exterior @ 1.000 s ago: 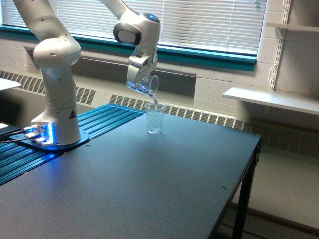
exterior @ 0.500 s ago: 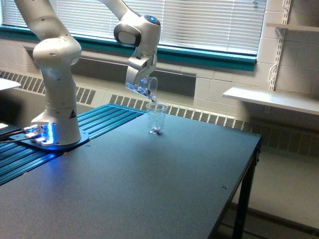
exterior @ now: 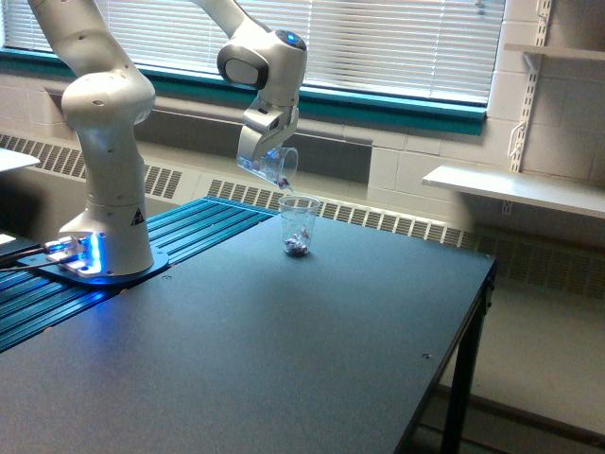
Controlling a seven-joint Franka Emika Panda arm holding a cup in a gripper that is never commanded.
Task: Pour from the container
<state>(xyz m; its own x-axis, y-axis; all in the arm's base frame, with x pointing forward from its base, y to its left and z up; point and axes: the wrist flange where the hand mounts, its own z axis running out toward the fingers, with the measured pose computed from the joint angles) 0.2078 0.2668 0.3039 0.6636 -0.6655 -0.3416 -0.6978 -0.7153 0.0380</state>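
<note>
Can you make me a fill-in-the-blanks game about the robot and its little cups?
1. The gripper holds the small clear container tipped toward the taller ____ below it.
2. The taller cup stands upright on the dark ____.
3. Some small dark bits lie at the ____ of the taller cup.
4. Behind the robot, the window is covered with ____.

Missing words: cup; table; bottom; blinds

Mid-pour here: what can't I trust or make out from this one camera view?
- Contents of the tilted container: too small and blurred to identify or gauge.
- Fill level in the taller cup: dark bits at the bottom, amount unclear.
- Jaws of the gripper: the grip on the container is too small to resolve.
- Table: near edge cut off by the frame.
</note>
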